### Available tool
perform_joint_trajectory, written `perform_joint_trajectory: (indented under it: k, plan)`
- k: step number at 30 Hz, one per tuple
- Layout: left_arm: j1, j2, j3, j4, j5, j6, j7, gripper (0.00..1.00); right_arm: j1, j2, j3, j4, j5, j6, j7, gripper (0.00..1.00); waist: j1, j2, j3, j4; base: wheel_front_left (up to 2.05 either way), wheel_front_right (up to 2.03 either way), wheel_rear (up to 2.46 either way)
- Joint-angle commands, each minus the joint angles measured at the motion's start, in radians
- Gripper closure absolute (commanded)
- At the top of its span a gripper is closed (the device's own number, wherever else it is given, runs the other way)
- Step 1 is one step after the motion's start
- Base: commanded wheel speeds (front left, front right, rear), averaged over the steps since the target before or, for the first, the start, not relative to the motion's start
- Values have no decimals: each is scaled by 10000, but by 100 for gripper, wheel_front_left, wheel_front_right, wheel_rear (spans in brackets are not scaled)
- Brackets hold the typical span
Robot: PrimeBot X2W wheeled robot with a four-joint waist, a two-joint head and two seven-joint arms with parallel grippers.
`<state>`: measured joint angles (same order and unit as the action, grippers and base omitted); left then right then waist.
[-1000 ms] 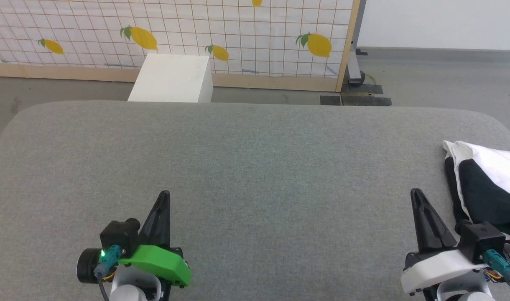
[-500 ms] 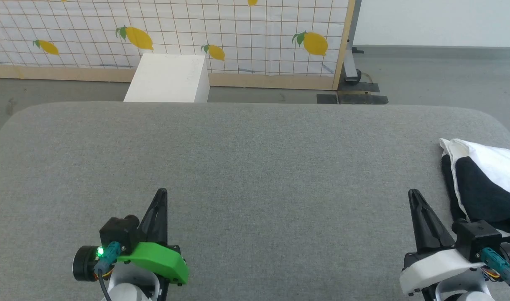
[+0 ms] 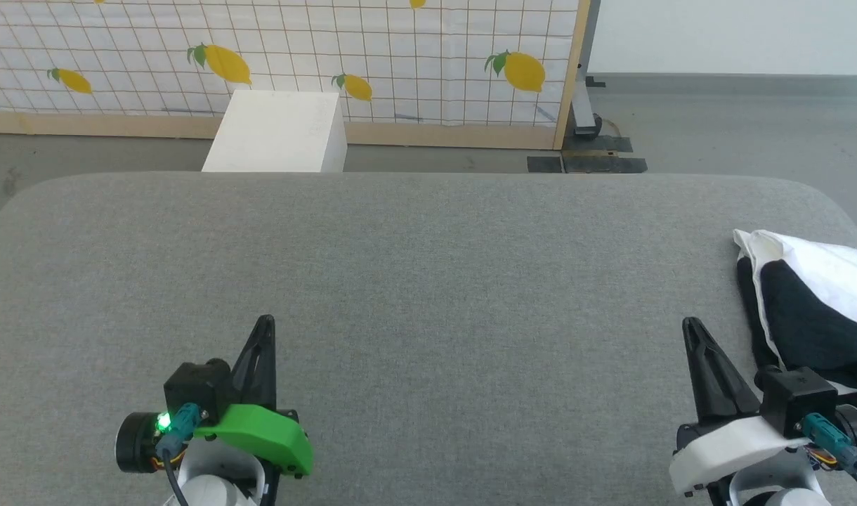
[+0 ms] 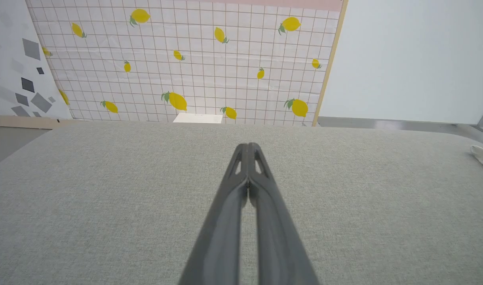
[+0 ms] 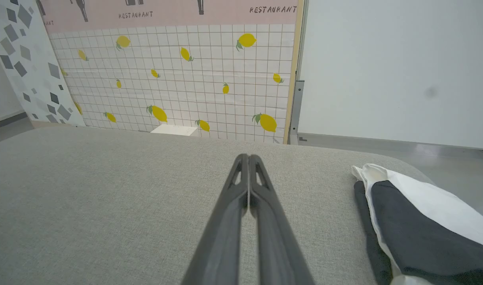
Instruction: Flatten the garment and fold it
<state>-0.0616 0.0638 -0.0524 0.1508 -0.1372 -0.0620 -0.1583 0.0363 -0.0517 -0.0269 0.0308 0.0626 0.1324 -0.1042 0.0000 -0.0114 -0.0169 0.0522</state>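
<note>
Hard to judge finished or unstarted: garment [image 3: 815, 295] bundled compactly, right gripper [image 3: 690, 325] just beside, left gripper [image 3: 263, 321] well apart, both pressed together, empty.

Staged robot test studio, lemon-print backdrop panel [image 3: 400, 63], grey padded table [image 3: 428, 281], bare floor [image 3: 737, 126]

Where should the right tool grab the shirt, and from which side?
Probably the white corner of the shirt, which juts out over the grey surface. Bring the right tool, now shut, forward and in from the surface's middle. That corner looks free, while the rest lies bunched.
</note>
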Motion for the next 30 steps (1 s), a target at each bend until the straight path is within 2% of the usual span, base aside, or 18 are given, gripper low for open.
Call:
perform_joint_trajectory:
  k: [1, 30]
  plan:
    - [198, -45, 34, -88, 170, 58, 79, 100, -131, 6, 26, -57, -66, -7, 61, 100, 0, 47, 4, -10, 0, 0, 0]
    - [361, -80, 225, -642, 639, 277, 665, 100, -222, 9, 121, -155, -284, -11, 443, 100, 0, 73, 68, -210, 0, 0, 0]
